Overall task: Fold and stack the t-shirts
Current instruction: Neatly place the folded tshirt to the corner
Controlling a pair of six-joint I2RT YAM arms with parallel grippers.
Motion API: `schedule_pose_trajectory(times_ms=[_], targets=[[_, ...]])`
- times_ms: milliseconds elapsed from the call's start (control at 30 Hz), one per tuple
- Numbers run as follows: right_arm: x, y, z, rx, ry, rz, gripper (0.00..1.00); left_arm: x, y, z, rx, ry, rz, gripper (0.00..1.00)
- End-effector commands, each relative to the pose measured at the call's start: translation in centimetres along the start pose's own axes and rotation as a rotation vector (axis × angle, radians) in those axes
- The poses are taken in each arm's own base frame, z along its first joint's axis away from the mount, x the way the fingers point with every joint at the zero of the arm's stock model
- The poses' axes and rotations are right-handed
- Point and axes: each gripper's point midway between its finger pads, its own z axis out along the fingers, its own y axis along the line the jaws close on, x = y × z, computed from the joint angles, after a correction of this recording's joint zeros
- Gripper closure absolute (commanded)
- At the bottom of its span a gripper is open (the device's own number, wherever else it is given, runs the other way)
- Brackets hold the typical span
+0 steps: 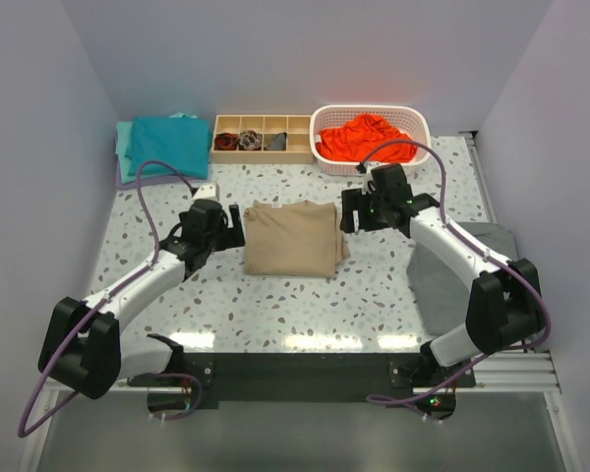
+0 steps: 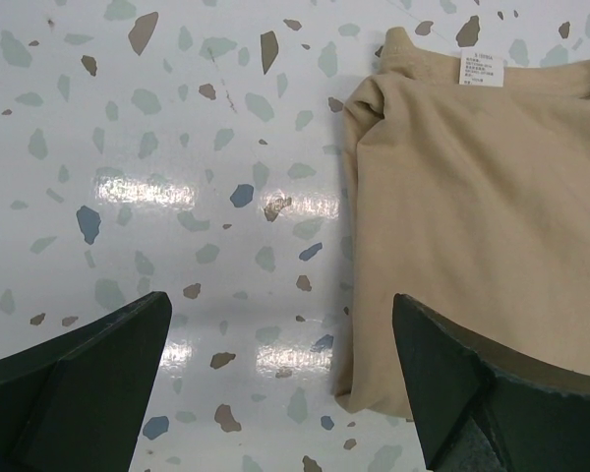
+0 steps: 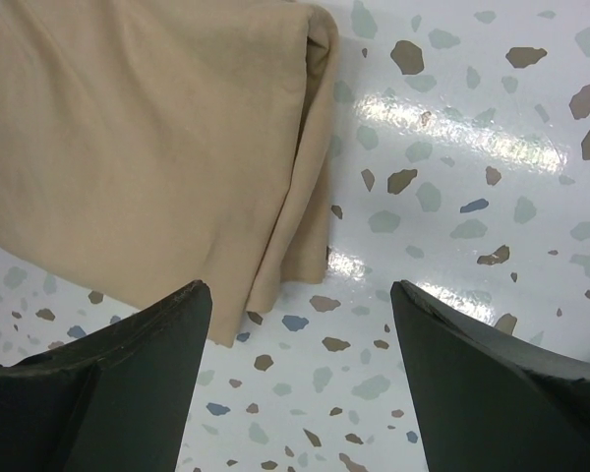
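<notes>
The tan t-shirt [image 1: 293, 239] lay folded on your tabletop [image 1: 275, 307] between your left tool [image 1: 232, 229] and right tool [image 1: 345, 210], both wide open, holding nothing.

From above and behind the arms, the top camera looks down with the bases at 6 o'clock and the far wall at 12, taking in the whole terrazzo table [image 1: 275, 305]. The left wrist camera hangs close over the tabletop, looking down between the fingers of the left gripper [image 2: 280, 298], with the folded tan t-shirt [image 2: 482, 216] at 3 o'clock. The right wrist camera, just as near, looks down past the right gripper [image 3: 300, 285], the same shirt at 10 o'clock. All three views share that shirt and the table beside it.
</notes>
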Motion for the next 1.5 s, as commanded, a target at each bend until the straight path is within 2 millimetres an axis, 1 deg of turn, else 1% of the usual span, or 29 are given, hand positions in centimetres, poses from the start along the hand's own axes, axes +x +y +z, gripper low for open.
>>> schedule_pose_trajectory(times_ms=[0, 100, 267, 400, 567, 667, 833, 967, 1000, 1067, 1100, 1133, 1167, 1200, 1233, 1267, 1300, 1333, 1367, 1400, 1433, 1467], targets=[[-1.5, 0.4, -0.5, -0.023, -0.036, -0.004, 0.21, -0.4, 0.0, 0.3, 0.000, -0.015, -0.016, 0.00], [-1.5, 0.3, -0.4, -0.023, -0.033, 0.000, 0.21, -0.1, -0.1, 0.5, 0.003, -0.004, -0.020, 0.00], [-1.4, 0.1, -0.5, -0.023, -0.030, 0.001, 0.21, 1.4, -0.1, 1.2, 0.017, 0.021, -0.030, 0.00], [-1.1, 0.1, -0.2, -0.034, -0.029, 0.007, 0.21, 3.2, -1.0, 2.0, 0.084, 0.045, -0.050, 0.00], [-0.9, 0.2, 0.2, -0.047, -0.013, 0.011, 0.21, 4.8, -1.9, 3.1, 0.150, 0.059, -0.066, 0.00], [-0.7, 0.2, 0.4, -0.049, -0.005, 0.013, 0.21, 5.2, -3.0, 3.6, 0.216, 0.061, -0.066, 0.00], [-0.2, 0.1, 0.8, -0.046, 0.016, 0.014, 0.21, 5.7, -6.0, 4.2, 0.368, 0.092, -0.075, 0.00], [0.0, -0.1, 1.0, -0.042, 0.025, 0.015, 0.21, 5.8, -7.4, 4.0, 0.452, 0.100, -0.092, 0.00], [0.0, -0.1, 1.1, -0.042, 0.028, 0.017, 0.21, 6.0, -8.1, 3.7, 0.495, 0.113, -0.091, 0.00], [0.1, -0.1, 1.3, -0.041, 0.036, 0.018, 0.21, 6.7, -8.5, 4.0, 0.521, 0.136, -0.095, 0.03], [0.1, -0.2, 1.3, -0.040, 0.036, 0.016, 0.21, 7.0, -9.1, 3.9, 0.560, 0.147, -0.096, 0.05], [0.1, -0.2, 1.3, -0.039, 0.037, 0.016, 0.21, 8.0, -9.2, 4.3, 0.569, 0.181, -0.101, 0.07], [0.2, -0.2, 1.3, -0.038, 0.038, 0.015, 0.21, 8.5, -9.5, 4.3, 0.586, 0.203, -0.118, 0.12], [0.2, -0.3, 1.3, -0.037, 0.040, 0.017, 0.21, 8.6, -10.3, 4.2, 0.635, 0.203, -0.123, 0.14], [0.1, -0.3, 1.3, -0.036, 0.035, 0.016, 0.21, 9.7, -10.3, 4.7, 0.640, 0.238, -0.134, 0.16], [0.1, -0.4, 1.3, -0.033, 0.039, 0.016, 0.21, 10.1, -10.5, 4.8, 0.649, 0.255, -0.153, 0.18], [0.1, -0.5, 1.3, -0.031, 0.036, 0.017, 0.21, 10.3, -10.9, 5.0, 0.670, 0.266, -0.160, 0.22], [0.2, -0.5, 1.3, -0.029, 0.038, 0.017, 0.21, 11.0, -11.0, 5.7, 0.675, 0.281, -0.170, 0.28], [0.2, -0.5, 1.2, -0.027, 0.037, 0.016, 0.21, 11.2, -11.4, 5.9, 0.686, 0.291, -0.188, 0.35], [0.2, -0.7, 1.2, -0.023, 0.036, 0.017, 0.21, 10.8, -12.1, 6.1, 0.723, 0.291, -0.194, 0.47], [0.2, -0.6, 1.2, -0.023, 0.038, 0.016, 0.21, 11.1, -12.5, 6.7, 0.739, 0.297, -0.204, 0.57], [0.2, -0.7, 1.1, -0.020, 0.037, 0.017, 0.21, 11.0, -13.0, 7.0, 0.753, 0.305, -0.217, 0.68]])
